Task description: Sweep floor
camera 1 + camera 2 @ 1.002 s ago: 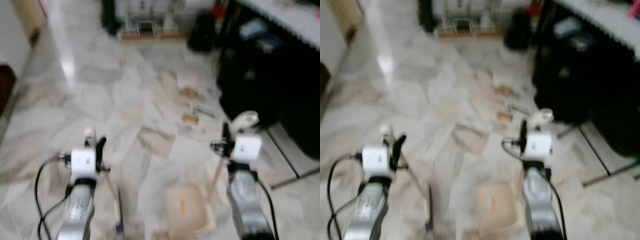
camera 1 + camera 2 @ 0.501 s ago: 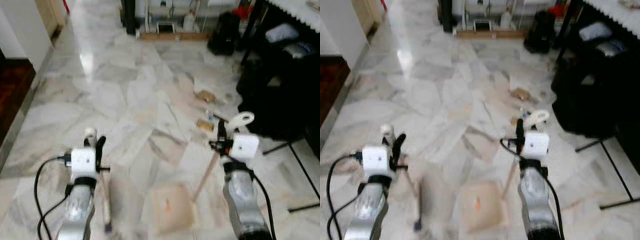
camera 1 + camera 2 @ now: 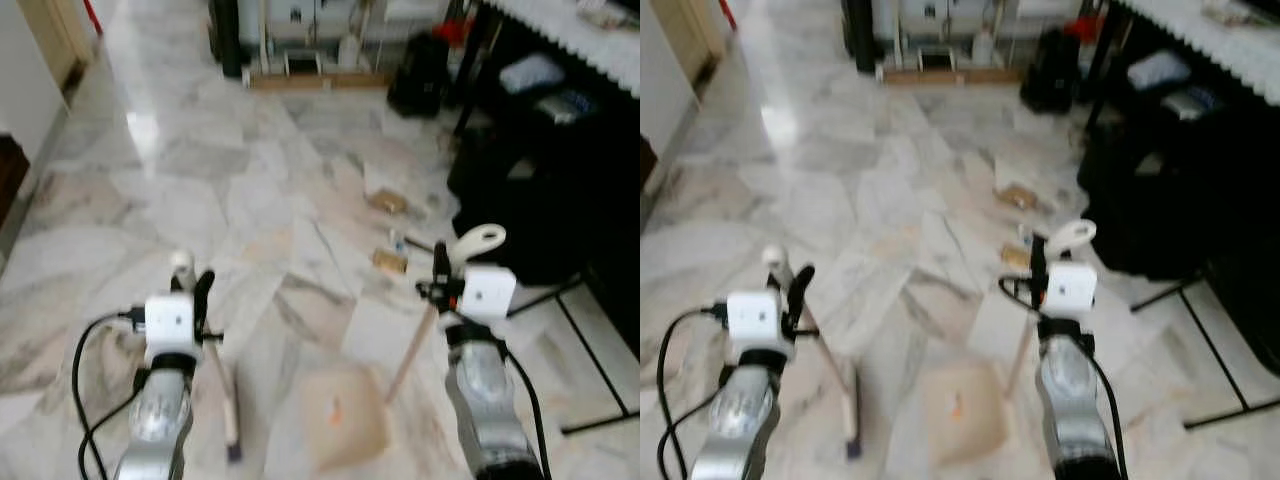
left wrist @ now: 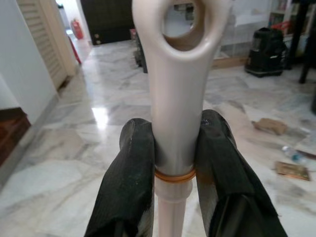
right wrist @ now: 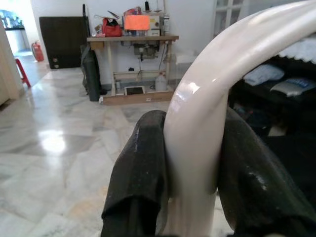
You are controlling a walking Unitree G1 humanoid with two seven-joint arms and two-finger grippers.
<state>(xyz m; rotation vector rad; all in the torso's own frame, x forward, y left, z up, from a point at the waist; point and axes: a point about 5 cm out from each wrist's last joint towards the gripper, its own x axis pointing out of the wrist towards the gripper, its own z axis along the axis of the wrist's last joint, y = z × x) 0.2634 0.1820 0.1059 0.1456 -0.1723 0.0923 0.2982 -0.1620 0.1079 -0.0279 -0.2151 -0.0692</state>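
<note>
Marble floor underfoot, black-draped desk far right. Dustpan down near the middle, its cream handle clamped in the right hand. Broom handle (cream, with a hanging loop) gripped by the left hand, stick slanting to the floor. Scraps of litter farther ahead, just beside the desk.

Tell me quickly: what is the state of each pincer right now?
Left pincer: closed on the broom handle.
Right pincer: closed on the dustpan handle, with the dustpan down on the floor.
</note>
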